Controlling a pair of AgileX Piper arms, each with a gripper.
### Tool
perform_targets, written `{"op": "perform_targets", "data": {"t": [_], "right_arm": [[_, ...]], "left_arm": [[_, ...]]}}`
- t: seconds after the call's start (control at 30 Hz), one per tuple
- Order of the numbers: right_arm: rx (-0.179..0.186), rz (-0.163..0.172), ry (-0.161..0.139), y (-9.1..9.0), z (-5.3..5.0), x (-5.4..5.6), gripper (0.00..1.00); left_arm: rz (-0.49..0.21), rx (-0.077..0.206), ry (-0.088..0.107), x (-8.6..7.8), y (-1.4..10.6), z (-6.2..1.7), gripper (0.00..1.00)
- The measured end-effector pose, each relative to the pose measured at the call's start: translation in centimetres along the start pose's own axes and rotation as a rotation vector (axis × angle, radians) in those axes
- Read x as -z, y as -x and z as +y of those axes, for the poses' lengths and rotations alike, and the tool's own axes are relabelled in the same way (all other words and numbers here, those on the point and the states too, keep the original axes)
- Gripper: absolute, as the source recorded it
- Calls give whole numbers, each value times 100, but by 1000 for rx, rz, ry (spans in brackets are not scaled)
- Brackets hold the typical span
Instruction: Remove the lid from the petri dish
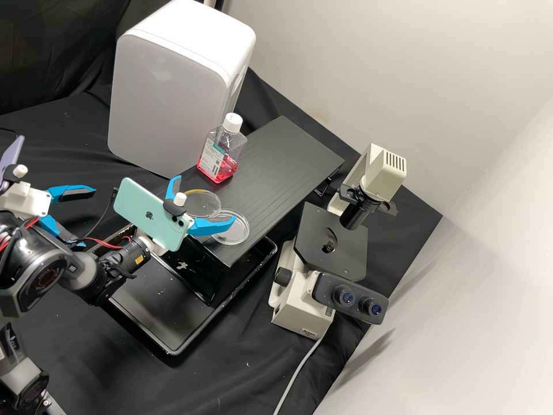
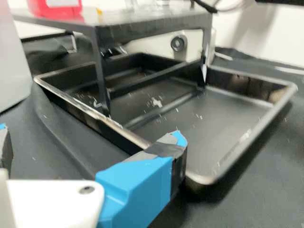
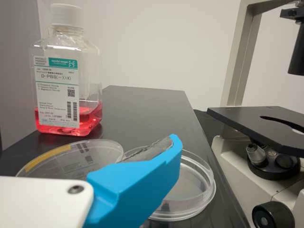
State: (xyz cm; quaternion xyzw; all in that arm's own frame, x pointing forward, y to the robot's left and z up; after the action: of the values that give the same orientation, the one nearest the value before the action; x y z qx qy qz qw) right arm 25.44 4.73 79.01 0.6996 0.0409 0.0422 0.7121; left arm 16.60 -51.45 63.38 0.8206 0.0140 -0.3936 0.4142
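Two clear round petri dish halves lie side by side on the raised black platform point(image 1: 276, 167). One carries a yellow stripe point(image 1: 201, 203) point(image 3: 71, 159); the plain, deeper one point(image 1: 235, 229) point(image 3: 190, 183) touches it on the microscope side. My right gripper point(image 1: 193, 206) is open just at the platform's near edge, straddling them. One of its blue fingers point(image 3: 137, 183) reaches over the plain half's near rim, and nothing is gripped. My left gripper point(image 1: 72, 212) is open at the far left, its finger point(image 2: 142, 183) low beside the black tray point(image 2: 247, 142).
A bottle of pink liquid point(image 1: 222, 151) point(image 3: 66, 90) stands on the platform behind the dishes. A white box point(image 1: 173, 80) rises at the back left. A microscope point(image 1: 340, 253) point(image 3: 266, 142) stands to the right. The tray point(image 1: 173, 311) lies under the platform.
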Motion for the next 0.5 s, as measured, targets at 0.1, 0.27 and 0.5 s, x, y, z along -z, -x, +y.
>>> {"op": "perform_targets", "data": {"t": [0.1,0.27,0.5], "right_arm": [[-27,-14,3,51,46,3,100],[-90,-53,-8,121,138,-6,100],[-114,-53,-4,139,166,16,100]], "left_arm": [[-2,-22,5,-8,33,52,100],[-5,-31,6,-11,58,71,100],[-5,-31,6,-11,58,71,100]]}}
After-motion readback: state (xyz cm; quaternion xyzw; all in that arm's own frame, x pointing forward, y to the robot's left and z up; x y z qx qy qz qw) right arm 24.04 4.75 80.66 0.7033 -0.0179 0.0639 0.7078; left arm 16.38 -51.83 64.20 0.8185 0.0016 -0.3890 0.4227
